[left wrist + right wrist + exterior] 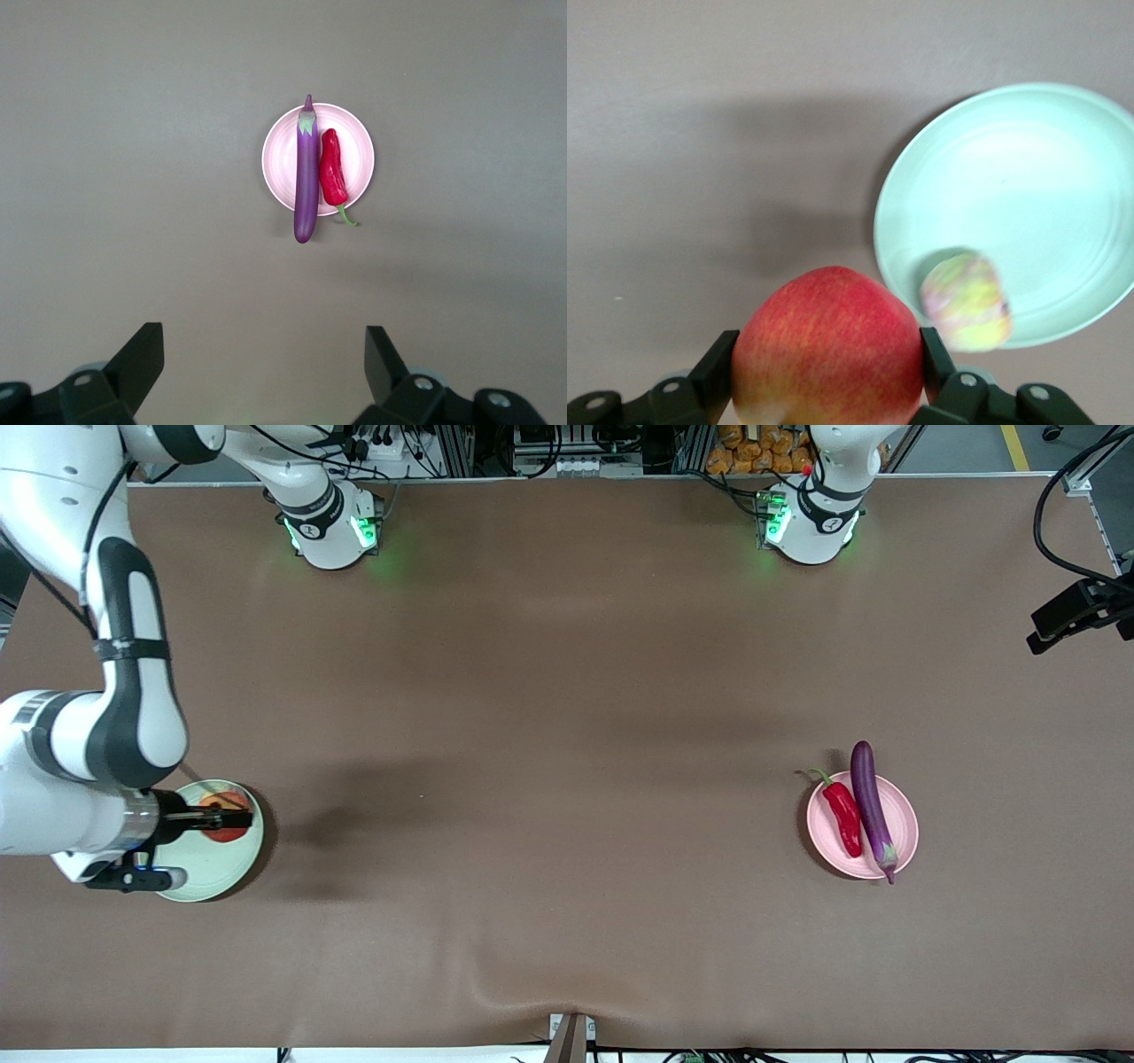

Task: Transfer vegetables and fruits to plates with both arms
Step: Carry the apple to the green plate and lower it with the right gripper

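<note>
The red fruit (828, 347) sits clamped in our right gripper (828, 372) over the green plate (221, 872), where the yellow fruit (967, 303) lies. Our left gripper (264, 363), jaws apart, waits above the counter (567, 779); eggplant (872, 808) and chili (842, 817) rest on the pink plate (905, 819).

no readable text, labels, brands, numbers or signs on anything in any view, small dark marks on the two arm bases too small to make out
</note>
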